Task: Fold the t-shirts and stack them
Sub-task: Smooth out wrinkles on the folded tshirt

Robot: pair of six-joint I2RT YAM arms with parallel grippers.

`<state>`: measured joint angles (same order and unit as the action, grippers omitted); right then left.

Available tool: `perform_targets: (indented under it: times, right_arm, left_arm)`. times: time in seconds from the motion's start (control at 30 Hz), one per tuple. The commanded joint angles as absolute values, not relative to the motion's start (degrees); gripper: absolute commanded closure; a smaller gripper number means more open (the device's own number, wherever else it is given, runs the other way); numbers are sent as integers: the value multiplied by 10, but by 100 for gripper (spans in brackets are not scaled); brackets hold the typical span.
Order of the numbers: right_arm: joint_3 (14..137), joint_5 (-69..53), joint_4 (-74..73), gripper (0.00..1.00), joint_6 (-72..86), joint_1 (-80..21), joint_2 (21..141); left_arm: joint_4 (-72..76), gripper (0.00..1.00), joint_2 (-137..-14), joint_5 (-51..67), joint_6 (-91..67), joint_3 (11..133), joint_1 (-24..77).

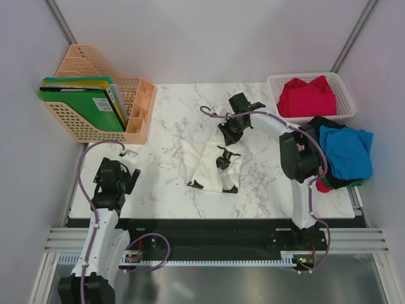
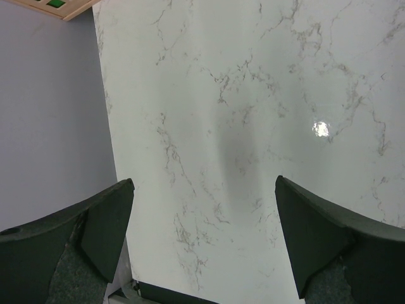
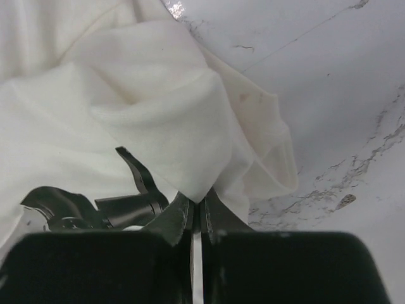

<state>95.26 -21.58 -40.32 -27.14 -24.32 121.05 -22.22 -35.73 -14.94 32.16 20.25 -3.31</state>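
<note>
White t-shirt [image 1: 201,158] crumpled in the middle of the bench [image 1: 164,183], pinched by the right tool [image 3: 197,204]
The right tool's fingers are pressed together on a fold of its edge; the left tool [image 2: 202,185] stands wide apart over marble at the left side

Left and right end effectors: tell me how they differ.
The left end effector stands wide open; the right end effector is pinched shut. The left holds nothing over the bare marble table; the right grips a fold of the white t-shirt. Both are dark and two-fingered.
</note>
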Motion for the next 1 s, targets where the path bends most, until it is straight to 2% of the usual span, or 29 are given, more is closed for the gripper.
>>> perform_targets:
  times: [0.0,0.43,0.6,0.97]
  right_arm:
    - [947,-219,-402,100,-286,-250,1204]
    - [897,-191,-379,100,-294,-308,1051]
    - [888,-187,-386,100,-288,-338,1027]
    - [831,-158,-400,100,-266,-462,955]
  left_arm:
    - [-205,0,-360,-156,311,201,-35]
    - [-204,0,-359,-155,311,201,-36]
    - [-203,0,-354,-154,311,201,-35]
    - [-204,0,-343,-149,312,200,-36]
